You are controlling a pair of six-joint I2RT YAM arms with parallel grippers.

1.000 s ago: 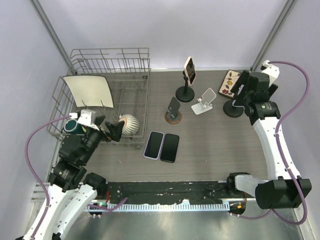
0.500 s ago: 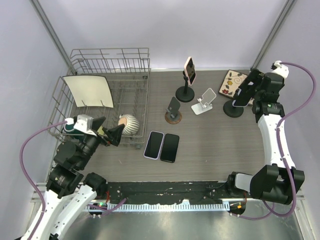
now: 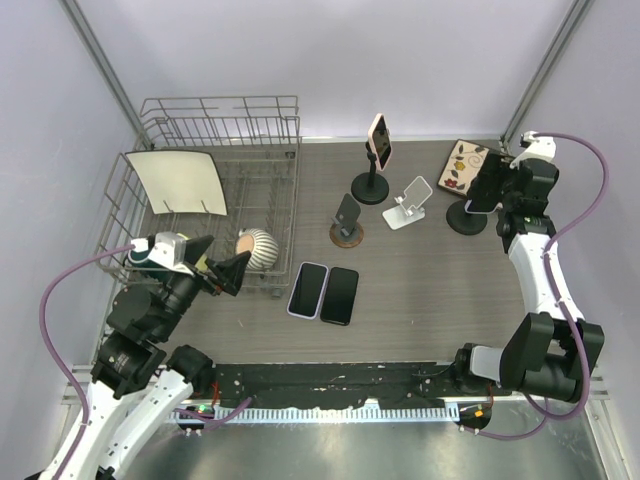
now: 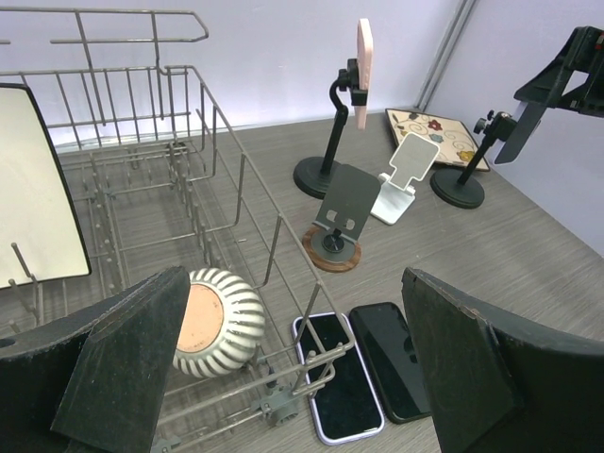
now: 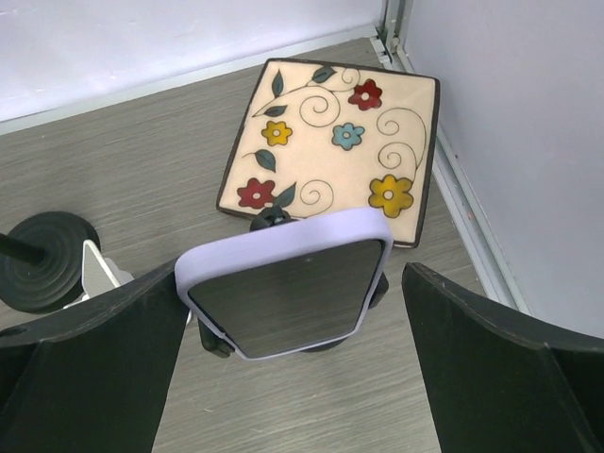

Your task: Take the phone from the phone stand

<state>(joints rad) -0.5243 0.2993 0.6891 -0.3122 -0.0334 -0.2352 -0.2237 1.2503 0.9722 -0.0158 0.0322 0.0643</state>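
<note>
- My right hand (image 5: 294,271) is spread wide and holds nothing. Its fingers (image 5: 94,368) stand either side of the phone (image 5: 283,302), with a gap on each side.
- The phone, in a lavender case with its dark screen facing the hand, sits tilted on the phone stand (image 3: 466,219). It is right between the fingers and not yet lifted off.
- Just past the phone from that hand, a square flowered plate (image 5: 330,142) lies flat on the worktop (image 5: 142,179), close to the wall.
- Off to that hand's left I see the round base of a tall black stand (image 5: 42,247) and a corner of a white folding stand (image 5: 94,269).
- My left hand (image 4: 294,283) is also spread wide and empty, hovering over the near edge of a wire dish rack (image 4: 236,189).
- Below it and to its left, a striped bowl (image 4: 222,321) lies in the rack with its orange base turned toward the hand. Farther left, a white square plate (image 4: 33,189) stands on edge.
- Below it and a little right, two handsets lie flat side by side on the worktop: a pale-cased handset (image 4: 338,387) and a black handset (image 4: 392,359).
- Ahead of the left hand is a small dark stand (image 4: 338,212) on a round wooden base. Beyond that, a pink phone (image 4: 363,57) stands upright on the tall black stand.
</note>
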